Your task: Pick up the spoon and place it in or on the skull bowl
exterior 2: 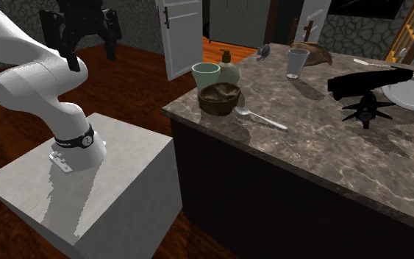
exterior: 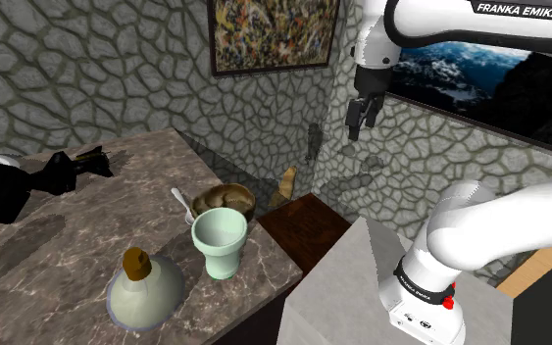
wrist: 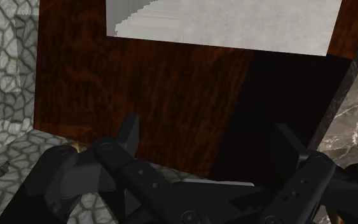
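A white robot arm is holding its black gripper high in the air, out past the edge of a marble counter. Its two fingers are standing apart, released and gripping nothing. The pale spoon is lying flat on the counter, just beside the brown skull bowl, at the bowl's 9 o'clock in the shoulder view. From the gripper, the spoon is sitting at about 8 o'clock, well apart and much lower. Its long axis is running roughly from 11 to 5 o'clock. A pale green cup is standing at the bowl's 6 o'clock, probably crowding any approach from that side.
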Robot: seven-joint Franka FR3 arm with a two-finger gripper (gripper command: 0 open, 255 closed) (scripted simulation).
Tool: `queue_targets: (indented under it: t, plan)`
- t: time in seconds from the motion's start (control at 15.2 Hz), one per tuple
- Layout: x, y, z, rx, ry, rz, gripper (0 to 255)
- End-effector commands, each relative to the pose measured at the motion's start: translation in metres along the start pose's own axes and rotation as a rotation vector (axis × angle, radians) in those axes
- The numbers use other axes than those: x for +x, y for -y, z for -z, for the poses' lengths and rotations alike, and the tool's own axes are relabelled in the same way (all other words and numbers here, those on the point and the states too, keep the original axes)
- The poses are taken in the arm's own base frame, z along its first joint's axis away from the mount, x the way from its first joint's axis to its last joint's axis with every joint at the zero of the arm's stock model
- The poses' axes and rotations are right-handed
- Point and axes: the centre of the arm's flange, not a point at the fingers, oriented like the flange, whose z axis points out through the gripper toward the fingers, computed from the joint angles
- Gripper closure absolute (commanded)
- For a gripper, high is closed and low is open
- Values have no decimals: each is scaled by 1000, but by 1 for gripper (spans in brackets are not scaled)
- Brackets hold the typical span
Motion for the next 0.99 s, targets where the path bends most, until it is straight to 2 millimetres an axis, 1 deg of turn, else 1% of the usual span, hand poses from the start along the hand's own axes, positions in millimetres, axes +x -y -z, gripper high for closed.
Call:
queue_targets:
  t: [0.0,0.92]
  plan:
    - [0,0,0,0,0,0,0]
    - [126,109,-64,89,23,-60,0]
